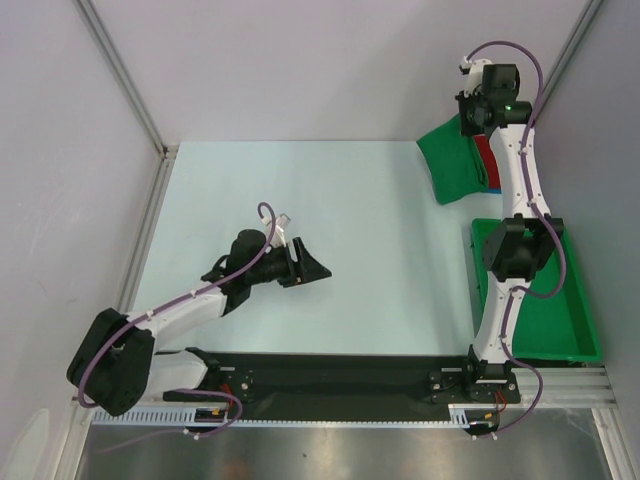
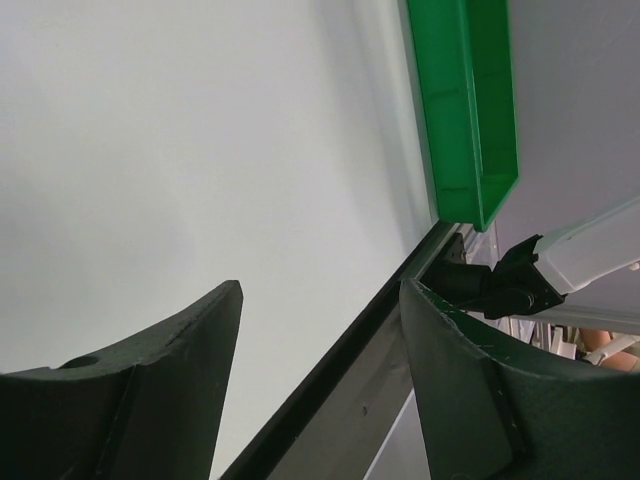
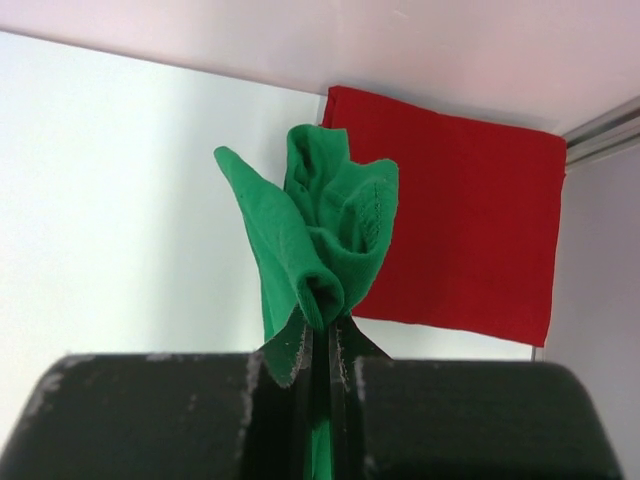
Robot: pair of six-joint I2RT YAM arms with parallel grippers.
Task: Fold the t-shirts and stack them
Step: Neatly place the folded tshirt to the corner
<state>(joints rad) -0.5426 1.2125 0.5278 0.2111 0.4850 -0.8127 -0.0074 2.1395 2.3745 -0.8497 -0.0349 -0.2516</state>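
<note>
My right gripper (image 3: pixel 320 335) is shut on the bright green t-shirt (image 3: pixel 320 235), pinching a bunched fold and holding it up at the far right of the table (image 1: pixel 300 200). In the top view the green t-shirt (image 1: pixel 455 165) hangs from that gripper (image 1: pixel 470 118) and drapes onto the table. The folded red t-shirt (image 3: pixel 465 230) lies flat beneath and behind it; a red strip (image 1: pixel 486 160) and a sliver of the blue t-shirt (image 1: pixel 494 187) show beside the arm. My left gripper (image 1: pixel 312 268) is open and empty, low over the table's middle; it also shows in the left wrist view (image 2: pixel 320 300).
A rigid green plastic bin (image 1: pixel 560 310) stands at the right, near the right arm's base; it also shows in the left wrist view (image 2: pixel 470 100). A black strip (image 1: pixel 330 375) runs along the near table edge. Metal frame posts (image 1: pixel 125 75) border the workspace.
</note>
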